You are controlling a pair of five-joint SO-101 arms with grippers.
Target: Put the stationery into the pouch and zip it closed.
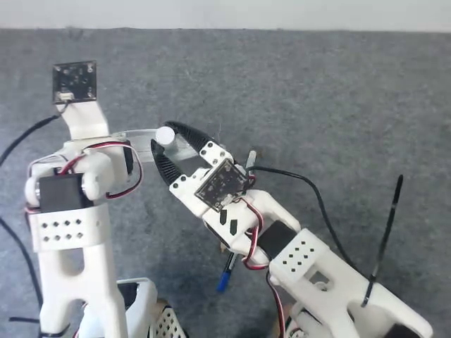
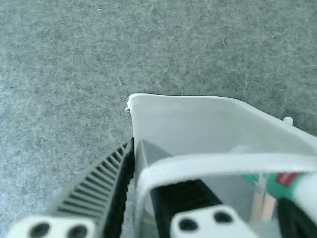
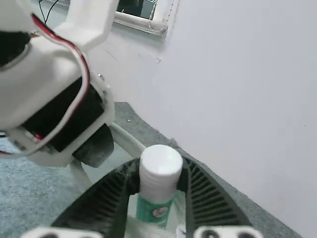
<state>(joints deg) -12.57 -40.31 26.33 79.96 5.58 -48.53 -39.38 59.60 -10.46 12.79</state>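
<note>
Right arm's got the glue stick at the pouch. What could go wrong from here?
1. The left gripper pinches just one wall of the pouch; pushing the glue stick in could tug that wall loose or fold the mouth.
2. The right gripper sits close to the left one; fingers may collide on release.
3. A blue pen lies on the table under the right arm and could get knocked.

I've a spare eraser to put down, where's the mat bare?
Bare: the far mat between the arms and the white wall, and the stretch beyond the black cable. Crowded: the middle, where the left gripper holds the pouch and the right gripper the glue stick, with a blue pen under that arm.
</note>
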